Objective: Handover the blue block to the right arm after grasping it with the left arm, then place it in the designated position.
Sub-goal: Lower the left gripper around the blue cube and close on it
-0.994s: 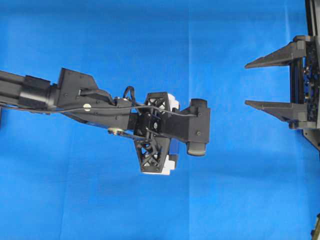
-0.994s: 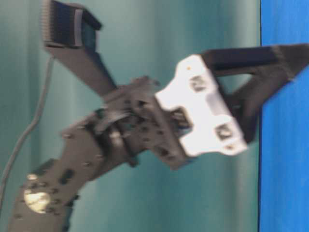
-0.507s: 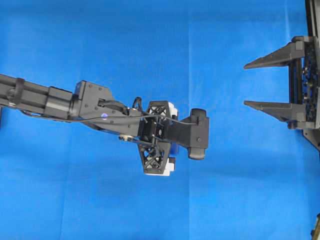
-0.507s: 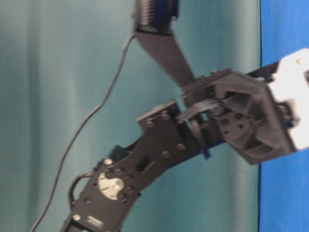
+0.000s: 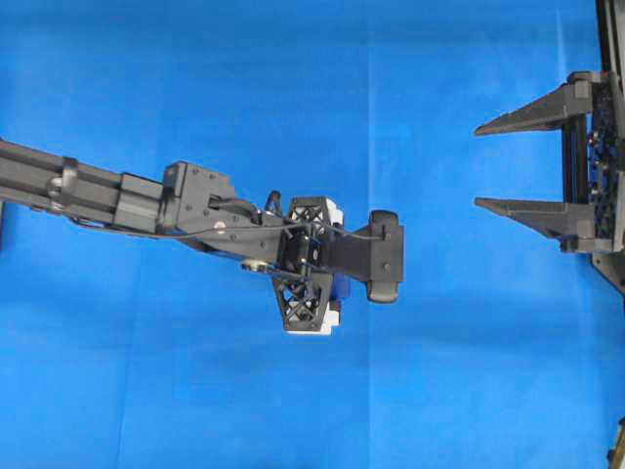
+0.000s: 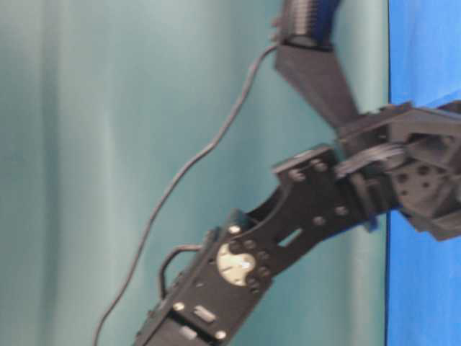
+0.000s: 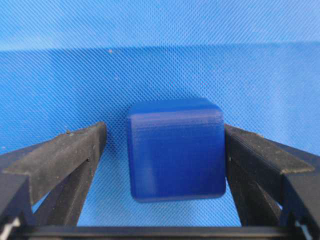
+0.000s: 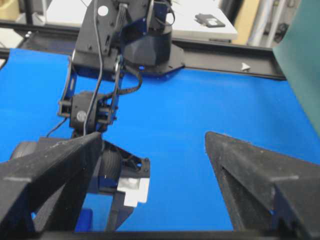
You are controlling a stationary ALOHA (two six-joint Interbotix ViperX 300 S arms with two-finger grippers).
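Note:
The blue block [image 7: 175, 149] lies on the blue cloth between my left gripper's [image 7: 164, 127] two black fingers. The right finger [image 7: 250, 150] is at the block's side, and a narrow gap shows between the block and the left finger [image 7: 65, 155]. The jaws are open around the block. In the overhead view the left arm [image 5: 322, 262] points straight down at mid-table and hides the block. My right gripper [image 5: 479, 166] is open and empty at the right edge, fingers pointing left. In the right wrist view [image 8: 152, 137] a bit of the block [image 8: 82, 220] shows under the left arm's bracket.
The blue cloth [image 5: 293, 88] covers the table. The left arm's links and a loose cable [image 6: 194, 158] stand before a green backdrop in the table-level view. A black rail [image 8: 225, 52] runs along the cloth's far edge.
The left arm has gone down over the same spot; its wrist looks smaller from overhead and has slid right in the table-level view. The right arm has not moved.

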